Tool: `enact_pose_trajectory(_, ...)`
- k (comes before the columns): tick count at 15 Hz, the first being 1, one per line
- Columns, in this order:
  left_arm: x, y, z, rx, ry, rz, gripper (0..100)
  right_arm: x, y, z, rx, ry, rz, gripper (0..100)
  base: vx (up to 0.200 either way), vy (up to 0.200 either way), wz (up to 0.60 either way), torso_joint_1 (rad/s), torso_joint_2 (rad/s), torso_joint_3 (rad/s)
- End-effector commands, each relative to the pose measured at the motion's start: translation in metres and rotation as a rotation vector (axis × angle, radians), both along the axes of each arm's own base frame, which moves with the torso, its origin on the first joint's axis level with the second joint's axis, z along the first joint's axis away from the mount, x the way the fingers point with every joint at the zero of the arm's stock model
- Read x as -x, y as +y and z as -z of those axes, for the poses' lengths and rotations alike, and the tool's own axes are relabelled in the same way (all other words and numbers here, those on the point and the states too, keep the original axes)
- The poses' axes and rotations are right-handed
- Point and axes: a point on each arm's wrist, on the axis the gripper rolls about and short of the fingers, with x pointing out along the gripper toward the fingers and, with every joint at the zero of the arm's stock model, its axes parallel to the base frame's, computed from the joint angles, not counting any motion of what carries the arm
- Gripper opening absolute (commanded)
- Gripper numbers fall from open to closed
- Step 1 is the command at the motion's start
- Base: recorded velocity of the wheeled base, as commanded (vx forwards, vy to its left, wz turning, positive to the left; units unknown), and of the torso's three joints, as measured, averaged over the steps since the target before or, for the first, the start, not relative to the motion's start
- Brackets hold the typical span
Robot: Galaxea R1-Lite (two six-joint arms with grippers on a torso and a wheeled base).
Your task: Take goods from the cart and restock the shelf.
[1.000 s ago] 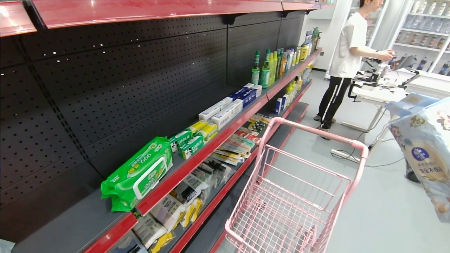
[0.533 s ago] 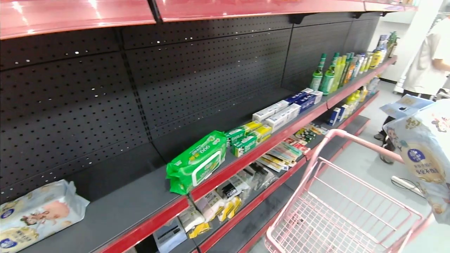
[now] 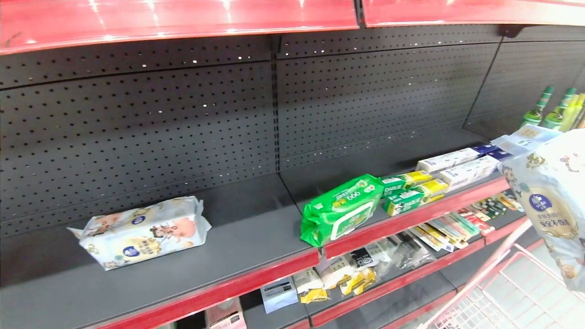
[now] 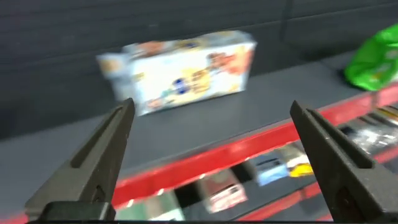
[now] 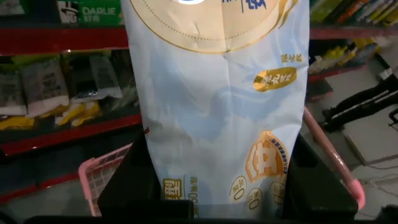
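I have the pale blue pack hanging at the right, above the pink cart and off the shelf. The right gripper has its jaws clamped on the pack's sides. On the shelf a matching pack lies to the left. A green pack sits at the front lip, with toothpaste boxes just beside it. My left gripper faces the matching pack, jaws wide apart
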Motion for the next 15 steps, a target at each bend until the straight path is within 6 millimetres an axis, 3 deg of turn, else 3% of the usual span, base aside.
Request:
enact_pose_trajectory(1,0.000,0.000,0.000,0.000,0.001,0.000,100,0.000,0.000,0.000,0.001,-0.001,0.000,0,0.000,0.000,0.60,0.002,0.00,0.002)
enact_pose_trajectory(10,0.000,0.000,0.000,0.000,0.003,0.000,100,0.000,0.000,0.001,0.010,0.005,-0.007,0,0.000,0.000,0.60,0.002,0.00,0.003)
enact_pose_trajectory(15,0.000,0.000,0.000,-0.001,0.003,0.000,100,0.015,0.002,0.010,0.009,-0.031,-0.023,0,0.000,0.000,0.00,0.000,0.00,0.000)
